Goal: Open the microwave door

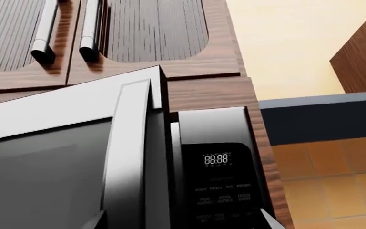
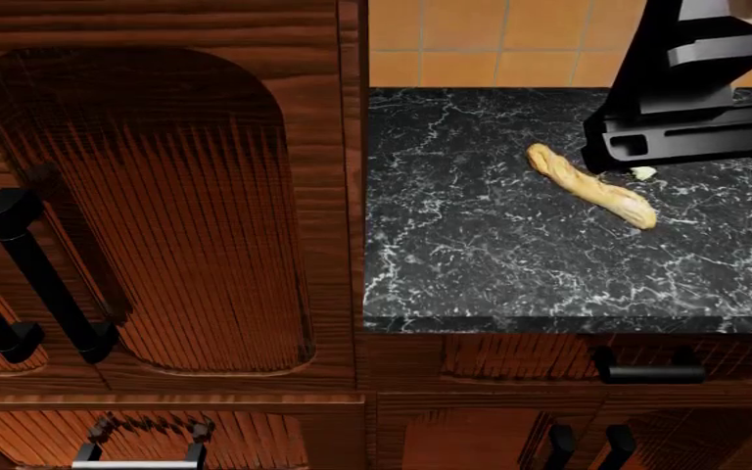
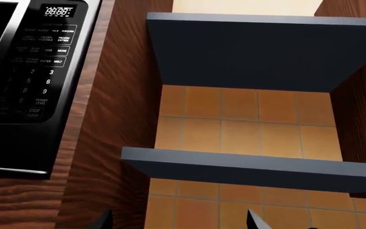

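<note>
Both sets of jaws stand apart, only their tips showing, gripping nothing. The left gripper (image 1: 179, 220) faces the microwave door (image 1: 62, 162), smooth grey and swung slightly ajar beside the glossy keypad (image 1: 224, 186). The right gripper (image 3: 179, 220) faces flat dark shelves (image 3: 247, 167) over orange tile.

One microwave (image 1: 94, 157), with one keypad panel (image 3: 40, 62) and one digital clock display (image 1: 216, 159). Two dark shelves (image 3: 247, 50) are mounted against the tiled wall. Two silver cabinet handles (image 1: 46, 28) hang above the microwave. In the head view, one marble-patterned table (image 2: 481, 264) carries one long bread loaf (image 2: 590, 185) and one small pale scrap (image 2: 644, 173) near its far right corner. At least five black handles (image 2: 43, 274) show on the wooden cabinet fronts.
</note>
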### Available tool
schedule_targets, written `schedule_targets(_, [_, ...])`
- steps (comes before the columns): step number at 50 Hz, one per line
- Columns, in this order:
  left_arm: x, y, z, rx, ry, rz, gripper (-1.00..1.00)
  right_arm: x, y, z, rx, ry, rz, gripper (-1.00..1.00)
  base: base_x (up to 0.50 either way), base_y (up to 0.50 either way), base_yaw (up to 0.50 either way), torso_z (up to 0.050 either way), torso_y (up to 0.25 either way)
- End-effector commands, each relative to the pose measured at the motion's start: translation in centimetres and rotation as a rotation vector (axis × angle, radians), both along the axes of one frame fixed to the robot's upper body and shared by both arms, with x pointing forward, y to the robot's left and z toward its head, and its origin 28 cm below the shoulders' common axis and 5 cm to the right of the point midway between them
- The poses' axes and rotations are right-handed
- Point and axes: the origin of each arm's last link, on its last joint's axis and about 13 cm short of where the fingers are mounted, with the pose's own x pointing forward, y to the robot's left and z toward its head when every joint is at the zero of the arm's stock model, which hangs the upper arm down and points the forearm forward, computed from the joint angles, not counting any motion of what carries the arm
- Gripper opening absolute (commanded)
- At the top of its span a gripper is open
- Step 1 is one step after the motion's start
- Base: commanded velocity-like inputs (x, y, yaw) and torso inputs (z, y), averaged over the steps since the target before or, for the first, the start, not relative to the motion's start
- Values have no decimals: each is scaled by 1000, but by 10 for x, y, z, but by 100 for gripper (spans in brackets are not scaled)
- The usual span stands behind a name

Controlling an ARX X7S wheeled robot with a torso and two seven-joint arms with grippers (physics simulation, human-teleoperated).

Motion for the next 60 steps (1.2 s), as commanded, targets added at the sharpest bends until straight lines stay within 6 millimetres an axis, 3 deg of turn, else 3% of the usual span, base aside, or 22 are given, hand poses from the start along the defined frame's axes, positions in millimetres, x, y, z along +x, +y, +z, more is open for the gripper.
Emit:
schedule_targets(1, [-17,-22,-15,108,-24,-73,100,-1,1,0,1,-1,1,100,0,0,0,0,0])
schedule_targets(11, [-15,-46,-28,183,7,-157,100,-2,0,0,5,0,2,100,0,0,0,0,0])
schedule_targets(20, [4,-62,-38,229,69,-192,100,-2,-2,0,8,1,1,100,0,0,0,0,0])
schedule_targets(36, [41,-84,-38,280,148,-204,100,-2,-7,-1,21,1,-6,100,0,0,0,0,0])
schedule_targets(49, [74,-91,-24,262,205,-177,100,-4,-9,-3,27,3,-8,100,0,0,0,0,0])
schedule_targets(60, [109,-86,-3,206,234,-107,100,-5,-11,-3,34,4,-12,100,0,0,0,0,0])
